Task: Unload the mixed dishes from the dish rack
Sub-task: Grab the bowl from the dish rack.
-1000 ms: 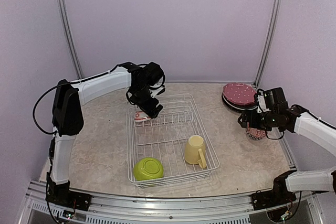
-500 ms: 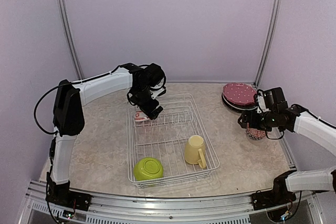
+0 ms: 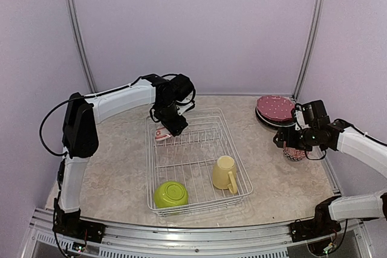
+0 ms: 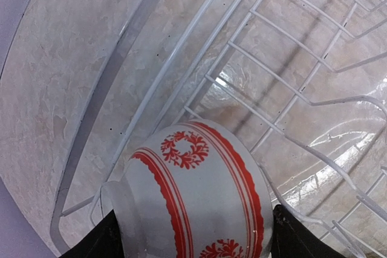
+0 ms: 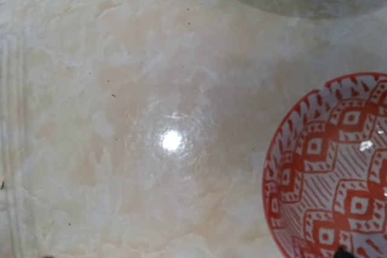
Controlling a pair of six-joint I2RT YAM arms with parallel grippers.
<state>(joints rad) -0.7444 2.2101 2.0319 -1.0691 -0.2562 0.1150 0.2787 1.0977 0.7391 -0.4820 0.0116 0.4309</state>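
Red-white bowl (image 4: 199, 203), pinched between the fingers of the left gripper (image 3: 171, 125) at the 11 o'clock corner of the dish rack (image 3: 147, 167); a straight upward lift is advised so that the wires are cleared; the right gripper (image 3: 290, 142), at 3 o'clock, is open

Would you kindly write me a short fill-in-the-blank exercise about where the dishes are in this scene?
1. In the white wire dish rack, the round bowl beside the pale yellow mug is lime ____.
2. The left gripper holds a white ceramic bowl banded in ____.
3. The topmost round plate at the far right is ____ with dots.
4. The red-patterned bowl by the right gripper sits on the marbled table, ____ the rack.
Missing words: green; red; pink; outside.
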